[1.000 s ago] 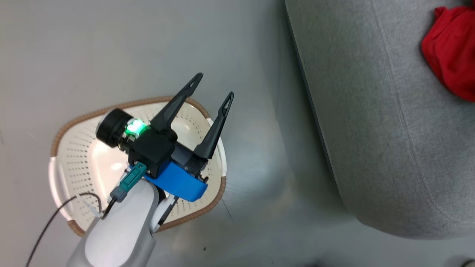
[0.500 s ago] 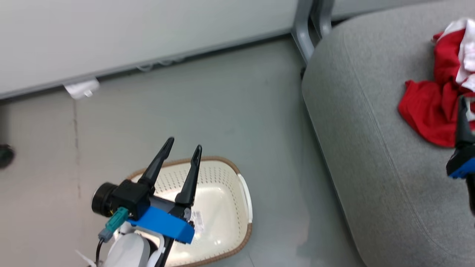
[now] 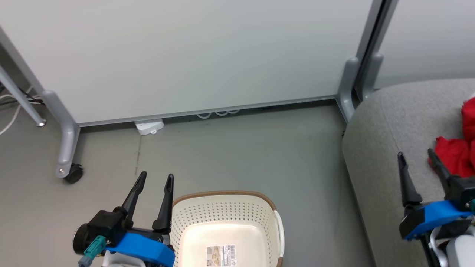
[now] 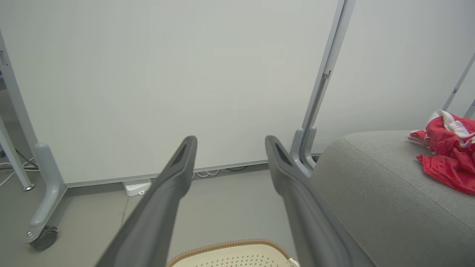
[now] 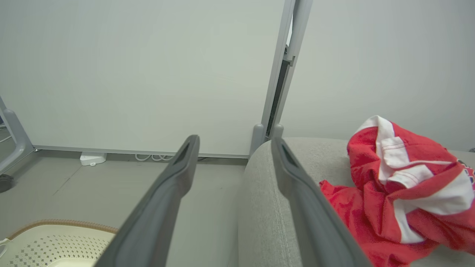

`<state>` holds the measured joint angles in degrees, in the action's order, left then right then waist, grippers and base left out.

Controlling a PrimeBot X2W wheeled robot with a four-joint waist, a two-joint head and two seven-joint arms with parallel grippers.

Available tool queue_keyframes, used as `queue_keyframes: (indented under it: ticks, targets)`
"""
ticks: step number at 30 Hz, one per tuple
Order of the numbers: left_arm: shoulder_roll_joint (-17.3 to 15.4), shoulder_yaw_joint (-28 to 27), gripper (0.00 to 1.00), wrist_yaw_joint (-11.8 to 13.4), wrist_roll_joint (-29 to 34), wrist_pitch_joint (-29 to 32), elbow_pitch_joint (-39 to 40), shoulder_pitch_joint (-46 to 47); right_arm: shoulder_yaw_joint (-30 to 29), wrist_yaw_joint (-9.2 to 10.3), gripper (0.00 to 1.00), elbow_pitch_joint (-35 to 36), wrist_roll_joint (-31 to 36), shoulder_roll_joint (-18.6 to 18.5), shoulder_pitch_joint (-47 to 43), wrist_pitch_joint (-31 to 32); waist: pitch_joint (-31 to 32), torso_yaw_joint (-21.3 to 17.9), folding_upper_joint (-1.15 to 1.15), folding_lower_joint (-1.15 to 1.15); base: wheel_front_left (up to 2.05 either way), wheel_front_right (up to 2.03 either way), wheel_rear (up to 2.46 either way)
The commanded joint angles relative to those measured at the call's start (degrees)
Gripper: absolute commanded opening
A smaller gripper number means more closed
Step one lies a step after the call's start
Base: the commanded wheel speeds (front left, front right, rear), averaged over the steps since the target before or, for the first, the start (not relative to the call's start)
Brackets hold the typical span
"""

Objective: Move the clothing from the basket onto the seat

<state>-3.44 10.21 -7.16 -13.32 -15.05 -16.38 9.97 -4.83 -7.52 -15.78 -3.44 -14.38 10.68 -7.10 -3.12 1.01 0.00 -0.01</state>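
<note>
Clothing [image 5: 400, 193]: crumpled red heap with white stripes and trim, lying on top of the seat [image 3: 382, 141], set in from its rounded left edge.
Seat: grey fabric, with a seam running along that edge.
Basket [image 3: 222, 193]: cream, perforated, brown rim, standing on the floor [image 3: 241, 148] left of the seat; barcode sticker [image 3: 221, 255] on its bare bottom.
Left gripper [image 3: 157, 175]: fingers apart, holding nothing, beside the basket's left rim.
Right gripper [image 3: 415, 152]: fingers apart, holding nothing, above the seat, just beside the clothing.

Office or lab bay, pale partition panels [image 3: 185, 55] ahead of my left claw [image 3: 156, 175], castor [image 3: 73, 173] to its left, power strip [image 3: 149, 127] beyond it, bare grey floor [image 3: 241, 148].
</note>
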Motion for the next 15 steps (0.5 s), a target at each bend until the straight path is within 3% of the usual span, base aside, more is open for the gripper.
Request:
queue_keyframes:
  ticks: [1,15]
  targets:
    - [-0.16,-0.55,1.00,0.01,0.29,-0.18,-0.19,-0.96,0.30,0.06,1.00,0.90,0.42,0.54,-1.42,0.27,1.57,1.80,0.00,0.01,0.00,0.00,0.00]
    - [-0.33,-5.64,1.00,-0.29,-0.33,-0.19,-3.90,-3.08,2.99,0.06,1.00,7.87,0.20,7.36,-10.04,1.47,3.93,5.32,0.00,0.01,0.00,0.00,0.00]
